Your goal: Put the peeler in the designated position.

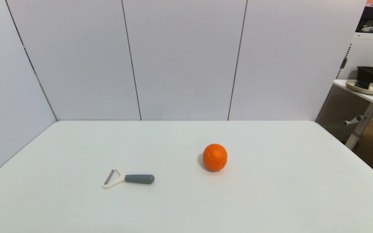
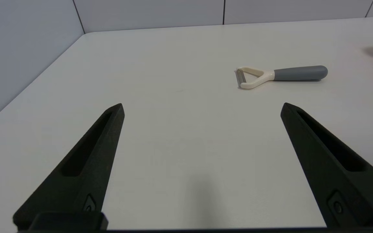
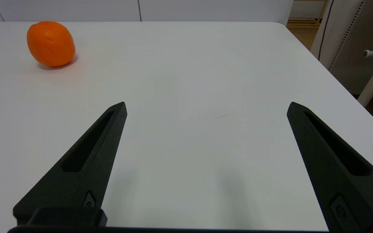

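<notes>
Matte black and faintly grainy, the two long tapered fingers of the left gripper [image 2: 202, 106] stand spread wide over bare white tabletop [image 2: 180, 152] with nothing between them; the right gripper [image 3: 206, 105] hangs just as wide and just as empty on its own side; neither arm reaches into the head view, so both seem held back at the near edge.

By this judgement the task has not begun: the first step, the reach for the peeler [image 2: 280, 75], is the one in hand; the peeler lies flat ahead of the left gripper and off toward that gripper's right finger, apart from it and untouched.

Its handle is a grey, rounded, dull-surfaced bar that should give the pads a sure purchase; its cream-white forked head looks like smooth hard plastic, with a thin metal blade bridging the fork. The handle points toward the orange [image 1: 215, 157]; the head points away from it.

The next move would call for the left gripper to advance, line its fingers across the handle and come low, since the tool sits flat on a slick surface and could skid.

Farther off rests the orange, round, dimpled, well clear of the peeler; it also shows beyond the right gripper's left finger; no marked spot for the designated position is visible.
</notes>
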`<action>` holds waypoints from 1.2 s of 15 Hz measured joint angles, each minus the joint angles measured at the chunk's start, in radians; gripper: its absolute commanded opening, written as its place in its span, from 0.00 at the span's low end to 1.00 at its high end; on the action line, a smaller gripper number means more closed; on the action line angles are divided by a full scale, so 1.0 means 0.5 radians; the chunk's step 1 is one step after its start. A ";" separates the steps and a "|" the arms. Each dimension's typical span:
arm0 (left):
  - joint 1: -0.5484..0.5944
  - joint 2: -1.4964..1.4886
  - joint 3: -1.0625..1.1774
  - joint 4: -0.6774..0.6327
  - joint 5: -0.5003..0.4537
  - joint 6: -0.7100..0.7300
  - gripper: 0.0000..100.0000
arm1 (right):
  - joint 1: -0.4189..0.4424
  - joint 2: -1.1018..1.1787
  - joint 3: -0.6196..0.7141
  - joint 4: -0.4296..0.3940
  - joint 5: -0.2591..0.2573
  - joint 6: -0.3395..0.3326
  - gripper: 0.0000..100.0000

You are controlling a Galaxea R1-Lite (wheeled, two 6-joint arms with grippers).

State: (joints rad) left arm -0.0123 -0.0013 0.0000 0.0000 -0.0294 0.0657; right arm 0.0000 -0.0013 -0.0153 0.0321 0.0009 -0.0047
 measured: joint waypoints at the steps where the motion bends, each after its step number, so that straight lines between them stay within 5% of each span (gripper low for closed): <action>1: 0.000 0.000 0.000 0.000 0.000 0.000 1.00 | 0.000 0.000 0.000 0.000 0.001 0.001 1.00; 18: 0.000 0.092 -0.099 0.063 0.021 -0.093 1.00 | 0.000 0.000 0.000 0.000 0.000 0.001 1.00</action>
State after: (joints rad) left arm -0.0123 0.0447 -0.0496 0.0313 -0.0187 0.0191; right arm 0.0000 -0.0013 -0.0153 0.0321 0.0009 -0.0043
